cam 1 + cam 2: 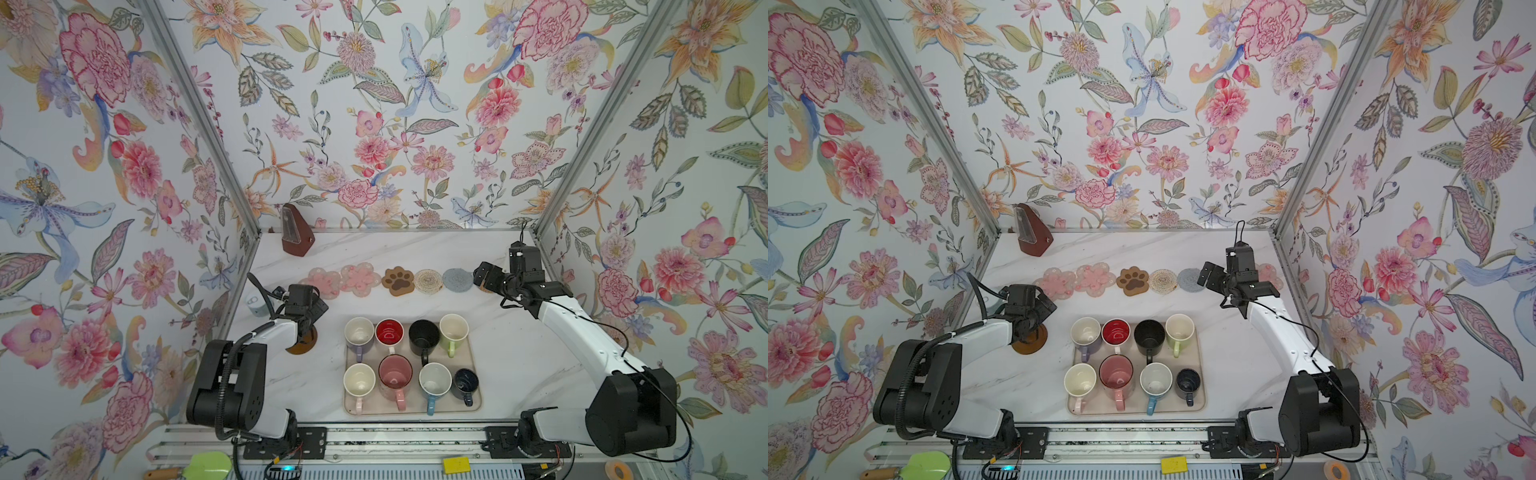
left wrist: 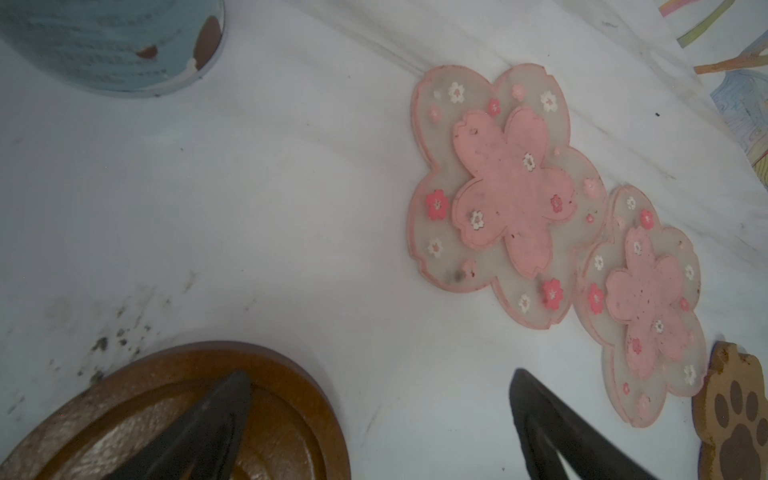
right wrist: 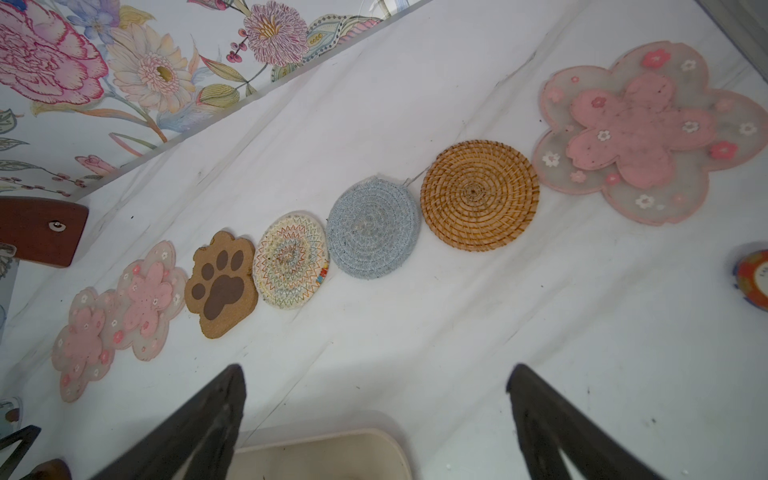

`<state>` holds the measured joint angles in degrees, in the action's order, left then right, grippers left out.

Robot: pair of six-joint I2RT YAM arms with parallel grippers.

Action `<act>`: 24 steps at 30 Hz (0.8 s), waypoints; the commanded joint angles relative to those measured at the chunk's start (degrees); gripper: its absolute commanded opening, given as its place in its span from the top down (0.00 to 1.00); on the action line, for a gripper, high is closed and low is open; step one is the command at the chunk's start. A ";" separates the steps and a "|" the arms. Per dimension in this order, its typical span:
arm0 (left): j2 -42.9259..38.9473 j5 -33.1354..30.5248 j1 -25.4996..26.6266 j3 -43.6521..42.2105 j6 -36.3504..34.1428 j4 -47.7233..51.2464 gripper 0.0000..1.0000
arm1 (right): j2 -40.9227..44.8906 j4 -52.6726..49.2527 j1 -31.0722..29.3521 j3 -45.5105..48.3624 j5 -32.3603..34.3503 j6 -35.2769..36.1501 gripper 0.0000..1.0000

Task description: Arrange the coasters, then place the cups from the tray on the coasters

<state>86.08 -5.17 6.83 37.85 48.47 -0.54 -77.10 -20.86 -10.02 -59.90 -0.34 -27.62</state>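
Coasters (image 1: 1096,279): eight were counted in all.
Pink flower coasters (image 3: 648,133): three.
Paw print coaster (image 1: 398,281): one.
Cream woven round (image 1: 428,281): one.
Grey woven round (image 1: 457,279): one.
Rattan round (image 3: 479,195): one.
Brown disc (image 2: 286,415): one.
Cups (image 1: 395,374): eight stood on the tray (image 1: 378,409), four in its 12 o'clock row, four in its 6 o'clock row.
Tray: one.
Metronome (image 1: 296,235): one.
Pale-blue can (image 1: 254,306): one.

Even bright light, soft shadows, wrist views dim, blurry
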 commanded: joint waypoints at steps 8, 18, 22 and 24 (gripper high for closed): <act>9.53 0.44 -3.52 7.49 -3.75 0.48 0.01 | 3.01 -2.47 1.38 -0.66 1.77 1.09 0.01; 14.97 -1.07 -6.72 14.15 -7.31 2.32 0.01 | 4.29 -3.22 2.13 -0.39 1.92 1.19 0.01; 16.63 -1.25 -7.18 16.24 -7.72 1.68 0.01 | 4.46 -3.30 2.26 -0.46 1.91 1.07 0.01; 17.59 -1.72 -7.47 17.83 -8.16 2.18 0.01 | 4.51 -3.55 2.20 -0.57 1.99 1.20 0.01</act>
<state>101.45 -5.41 0.10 53.71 41.80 -0.89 -73.91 -23.00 -8.10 -59.90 0.75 -27.33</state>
